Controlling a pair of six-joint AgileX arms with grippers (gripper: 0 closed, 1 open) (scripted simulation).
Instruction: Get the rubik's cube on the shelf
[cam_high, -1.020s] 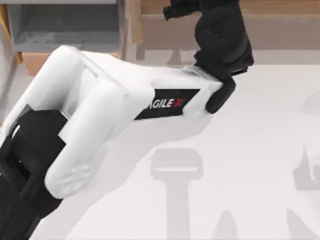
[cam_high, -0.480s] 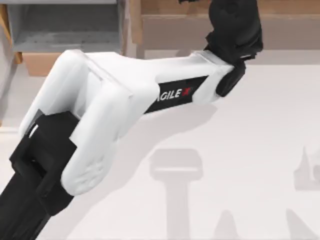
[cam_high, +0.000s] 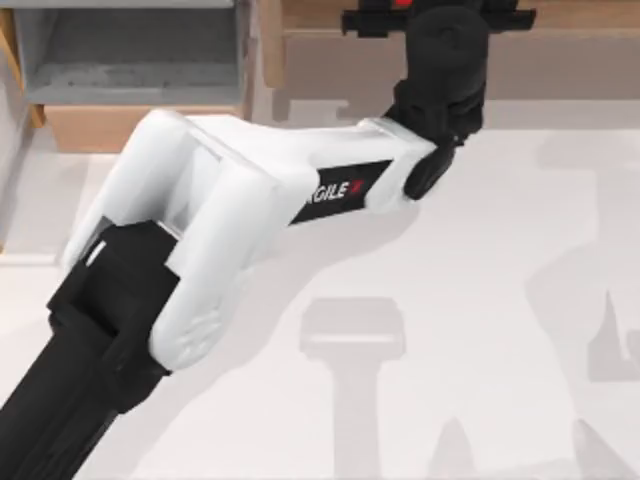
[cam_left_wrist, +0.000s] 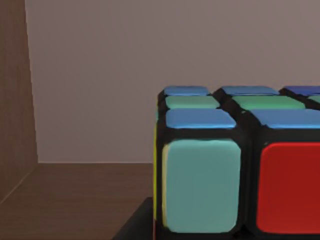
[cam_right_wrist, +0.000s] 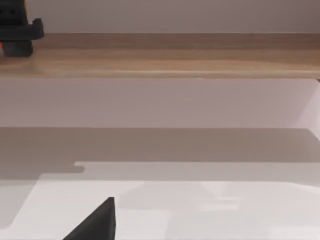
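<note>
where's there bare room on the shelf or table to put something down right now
The shelf board is bare along the whole stretch right of the left gripper, out to its far end. The table is open right of the left arm. It is crowded at the shelf's left part, where that gripper hangs with the rubik's cube.

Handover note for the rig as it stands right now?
Left end effector: reached over the shelf at the table's far edge. The left wrist view shows the rubik's cube right in front of it, with the shelf's wood beneath; whether the grip is closed cannot be told.
Right arm: parked, its wrist camera facing the shelf from the table.
Done: cube carried to the shelf.
Left: confirm that the cube rests on the board, release, pull the left arm back.
</note>
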